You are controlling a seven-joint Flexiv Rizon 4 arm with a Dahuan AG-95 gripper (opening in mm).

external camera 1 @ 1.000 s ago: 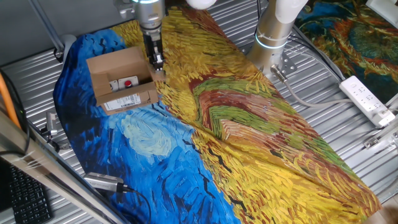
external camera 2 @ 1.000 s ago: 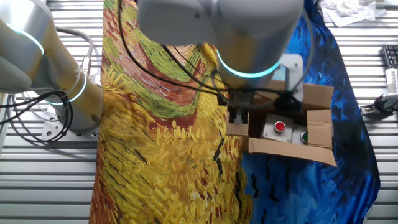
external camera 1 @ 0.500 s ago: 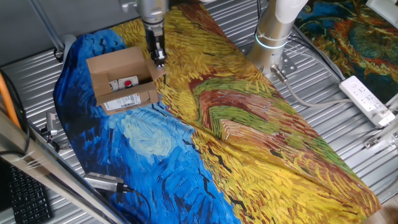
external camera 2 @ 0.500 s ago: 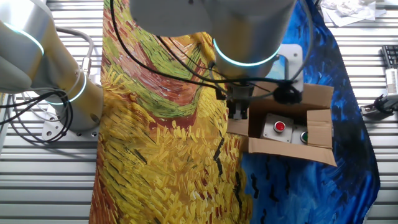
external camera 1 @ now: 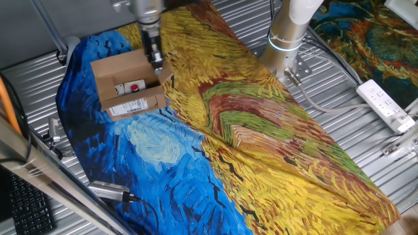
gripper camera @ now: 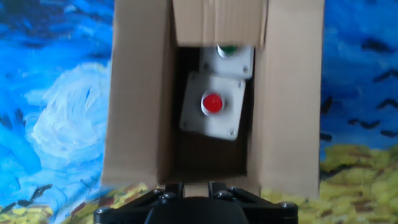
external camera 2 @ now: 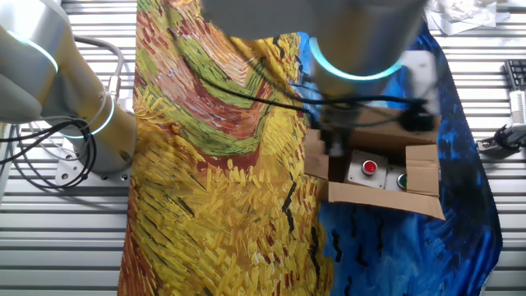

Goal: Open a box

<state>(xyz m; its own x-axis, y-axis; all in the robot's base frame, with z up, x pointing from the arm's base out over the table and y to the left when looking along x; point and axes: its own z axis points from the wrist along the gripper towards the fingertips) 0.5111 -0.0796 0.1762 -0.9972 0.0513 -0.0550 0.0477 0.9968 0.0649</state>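
Observation:
The box (external camera 1: 127, 81) is small brown cardboard with a white label on its front side. It sits on the blue part of the painted cloth with its flaps spread, and it also shows in the other fixed view (external camera 2: 386, 168). Inside lies a grey switch unit with a red button (gripper camera: 212, 104) and a green one behind it. My gripper (external camera 1: 155, 60) hangs just above the box's right rim, over the near flap (external camera 2: 316, 156), touching nothing. Its fingers (gripper camera: 171, 189) stand close together and hold nothing. The far flap (gripper camera: 219, 22) partly covers the opening.
The arm's base (external camera 1: 287, 36) stands at the back on the metal table. A white power strip (external camera 1: 385, 104) lies at the right. A keyboard (external camera 1: 26, 205) and a metal tool (external camera 1: 108, 190) are at the front left. The cloth covers most of the table.
My gripper has risen off the box's near flap and shifted sideways over the box's rim. The box has stayed put, but its near flap has sprung up a little.

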